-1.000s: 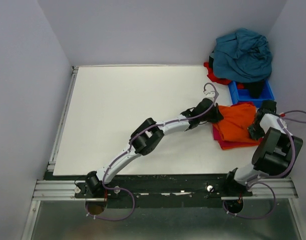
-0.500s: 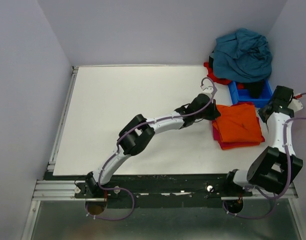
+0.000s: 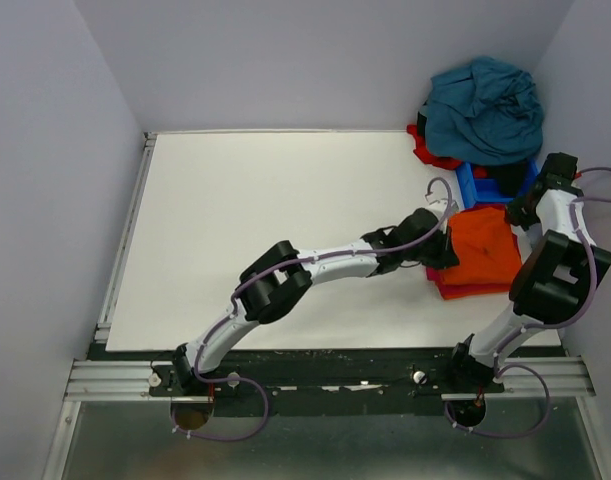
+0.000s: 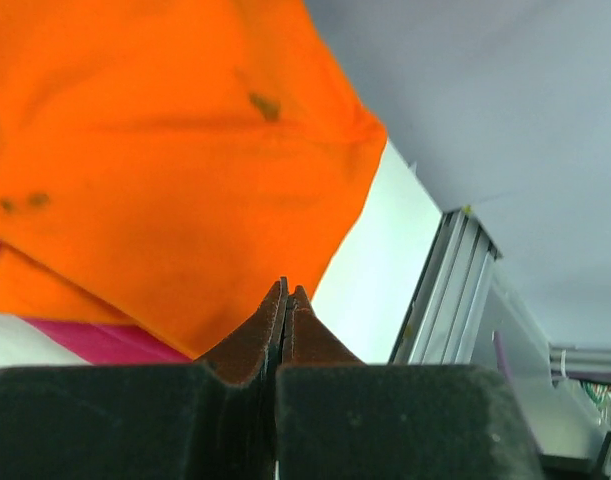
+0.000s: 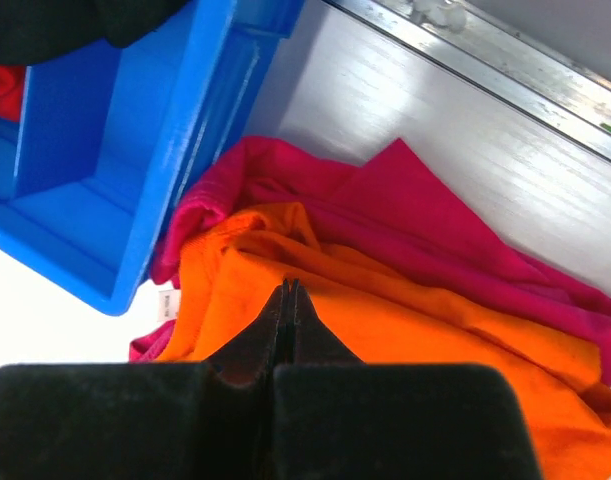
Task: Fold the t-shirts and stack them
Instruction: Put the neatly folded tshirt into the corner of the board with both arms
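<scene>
Orange t-shirt (image 3: 482,248) lies folded at 3 o'clock on the white desk (image 3: 265,220), on top of a magenta t-shirt (image 3: 455,291) whose edge shows along its 6 o'clock and 9 o'clock sides. At 1 o'clock, in the far corner, a teal t-shirt (image 3: 485,108) is heaped loosely over a red t-shirt (image 3: 430,150) and the far part of a blue bin (image 3: 485,190); the bin sits just at 12 o'clock of the orange shirt.

The left arm (image 3: 325,262) reaches from its base at 7 o'clock across the desk to the 9 o'clock edge of the folded pair. Its wrist view shows the left jaws pressed together with nothing between them, their tips before the orange cloth (image 4: 165,150), which has a few small dark spots; a strip of magenta (image 4: 105,340) shows under it, and the desk's metal rail (image 4: 445,290) runs at 3 o'clock.

The right arm (image 3: 560,270) stands up along the 3 o'clock edge of the desk, its wrist near the bin. The right jaws are pressed together too, holding nothing, their tips pointing at rumpled orange cloth (image 5: 405,340) with magenta (image 5: 415,220) spread beyond it and the bin's blue wall (image 5: 115,150) at 10 o'clock. Whether the tips touch the cloth cannot be told.
</scene>
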